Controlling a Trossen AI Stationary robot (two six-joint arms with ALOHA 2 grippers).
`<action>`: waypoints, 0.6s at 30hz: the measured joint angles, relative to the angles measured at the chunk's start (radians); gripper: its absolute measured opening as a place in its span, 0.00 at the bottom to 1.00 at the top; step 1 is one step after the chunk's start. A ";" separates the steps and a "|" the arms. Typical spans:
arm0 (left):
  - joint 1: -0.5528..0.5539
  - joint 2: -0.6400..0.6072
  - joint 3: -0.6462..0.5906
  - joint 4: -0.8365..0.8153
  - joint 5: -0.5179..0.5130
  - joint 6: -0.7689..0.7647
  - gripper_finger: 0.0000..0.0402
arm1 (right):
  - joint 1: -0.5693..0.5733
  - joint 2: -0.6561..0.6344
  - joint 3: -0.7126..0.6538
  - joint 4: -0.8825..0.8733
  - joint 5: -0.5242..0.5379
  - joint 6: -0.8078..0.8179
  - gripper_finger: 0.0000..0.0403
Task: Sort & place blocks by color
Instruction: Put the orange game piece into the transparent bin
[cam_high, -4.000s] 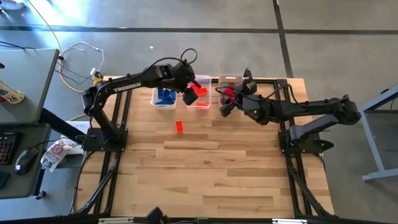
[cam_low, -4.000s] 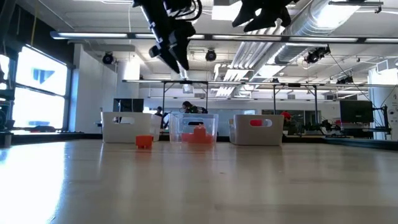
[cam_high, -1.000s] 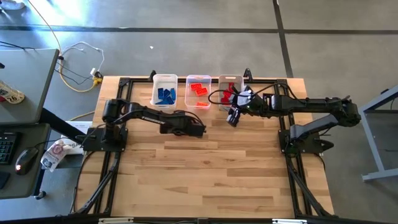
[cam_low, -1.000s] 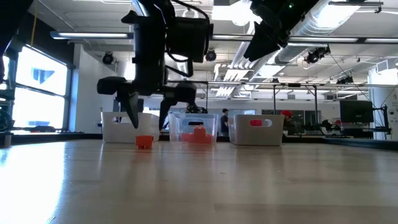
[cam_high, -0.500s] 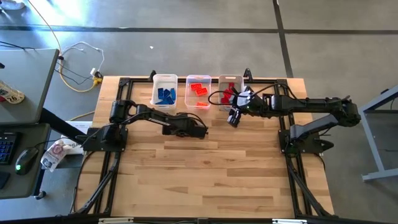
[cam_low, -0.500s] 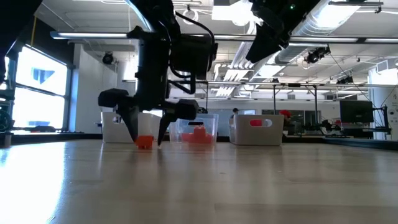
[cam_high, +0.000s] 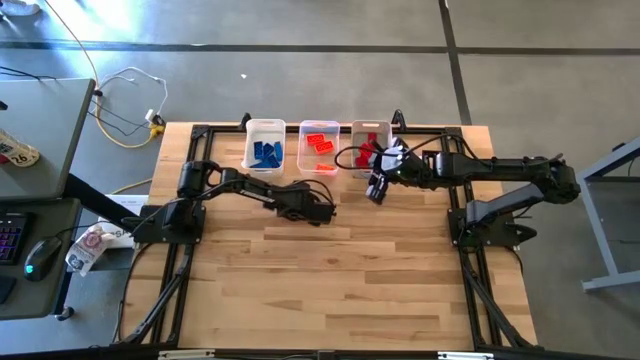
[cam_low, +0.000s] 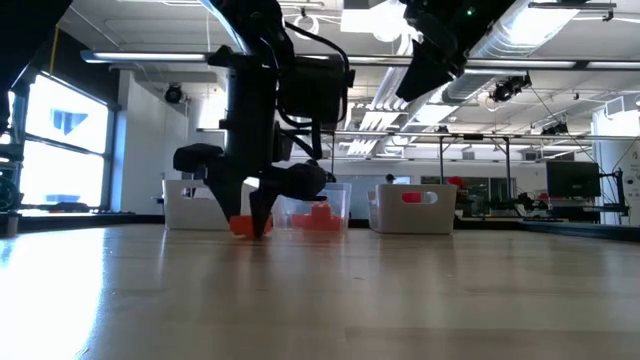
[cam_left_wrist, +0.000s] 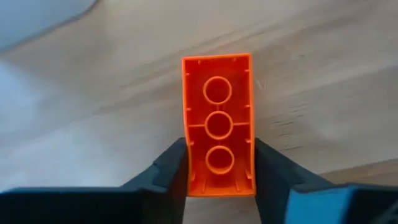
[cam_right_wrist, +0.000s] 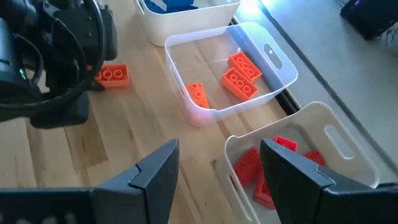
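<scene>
Left pincer (cam_left_wrist: 217, 171) was spread wide over the loose orange block (cam_left_wrist: 218, 124) a second ago; its fingers now press both long sides of that block, which lies hollow side up on the table (cam_high: 380, 280). Clamped, block not yet lifted. Judgement: pick made, and this looks like the last stray block, so a lift and carry to the middle bin (cam_right_wrist: 249, 81) should finish the orange sort.

Right pincer (cam_right_wrist: 217, 171) unchanged over that second: fingers apart, nothing between them, hanging above the near ends of the orange and red bins (cam_right_wrist: 323, 155).

Room: in the high view the bins stand in a row just beyond the left pincer (cam_high: 318, 212), orange bin (cam_high: 319, 147) straight ahead. The right arm hangs close beside that bin's drop path, a possible clash. Behind the left pincer the table is open; edges well apart.
</scene>
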 joint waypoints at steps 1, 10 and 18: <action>0.000 0.000 0.000 -0.002 -0.008 0.024 0.27 | 0.000 0.000 0.000 -0.001 0.003 -0.015 0.52; -0.015 -0.006 0.024 -0.022 -0.121 0.241 0.27 | -0.001 0.000 0.000 0.016 0.021 -0.220 0.52; 0.009 -0.099 0.074 0.032 -0.241 0.484 0.27 | -0.001 0.000 0.000 0.045 0.021 -0.355 0.52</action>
